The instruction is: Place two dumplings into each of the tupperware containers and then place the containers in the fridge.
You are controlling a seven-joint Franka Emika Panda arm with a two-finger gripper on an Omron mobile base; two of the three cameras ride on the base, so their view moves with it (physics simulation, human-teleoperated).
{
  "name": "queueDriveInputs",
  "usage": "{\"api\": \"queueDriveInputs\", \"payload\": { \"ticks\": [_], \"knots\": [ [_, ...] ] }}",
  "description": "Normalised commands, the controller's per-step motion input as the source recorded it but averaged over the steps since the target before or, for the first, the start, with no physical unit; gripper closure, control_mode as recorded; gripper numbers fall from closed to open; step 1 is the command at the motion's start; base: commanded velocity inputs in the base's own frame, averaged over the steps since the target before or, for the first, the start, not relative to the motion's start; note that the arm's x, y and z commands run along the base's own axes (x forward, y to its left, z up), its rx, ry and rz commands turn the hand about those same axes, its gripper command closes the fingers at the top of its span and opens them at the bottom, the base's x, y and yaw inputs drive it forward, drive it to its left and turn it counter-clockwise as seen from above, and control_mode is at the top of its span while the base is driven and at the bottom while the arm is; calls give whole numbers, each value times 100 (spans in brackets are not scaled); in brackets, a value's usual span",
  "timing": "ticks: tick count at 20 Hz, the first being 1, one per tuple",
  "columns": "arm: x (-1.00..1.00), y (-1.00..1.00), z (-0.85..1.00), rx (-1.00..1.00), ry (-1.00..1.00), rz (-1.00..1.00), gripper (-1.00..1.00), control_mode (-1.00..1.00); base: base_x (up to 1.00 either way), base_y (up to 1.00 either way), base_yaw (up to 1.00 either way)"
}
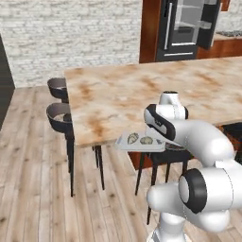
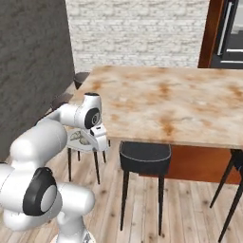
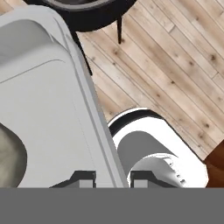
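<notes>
the gripper [image 3: 113, 179] is closed on the rim of a tray [image 1: 142, 142], one fingertip [image 3: 83, 178] inside the wall and the other outside. the tray is held level in the air, off the near edge of the counter [image 1: 156, 90] and just above the height of its top. two dumplings [image 1: 139, 139] lie side by side in it, on the half away from the gripper. under the tray is wood floor [image 3: 175, 70], with a stool [image 2: 144, 159] close beside and two more stools [image 1: 59, 101] beyond. the fridge [image 1: 186, 28] stands well away, past the counter's far side, its doors open.
</notes>
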Motion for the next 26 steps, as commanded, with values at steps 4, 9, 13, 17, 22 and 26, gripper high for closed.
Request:
{"api": "queueDriveInputs", "payload": {
  "ticks": [4,9,13,17,22,26],
  "knots": [
    [0,0,0,0,0,0,100,100,3,100,-12],
    [0,0,0,0,0,0,100,100,30,100,-15],
    [0,0,0,0,0,0,100,100,56,100,-17],
    [0,0,0,0,0,0,100,100,60,100,-18],
    [0,0,0,0,0,0,100,100,75,100,-17],
    [0,0,0,0,0,0,100,100,97,100,-12]
  ]
}}
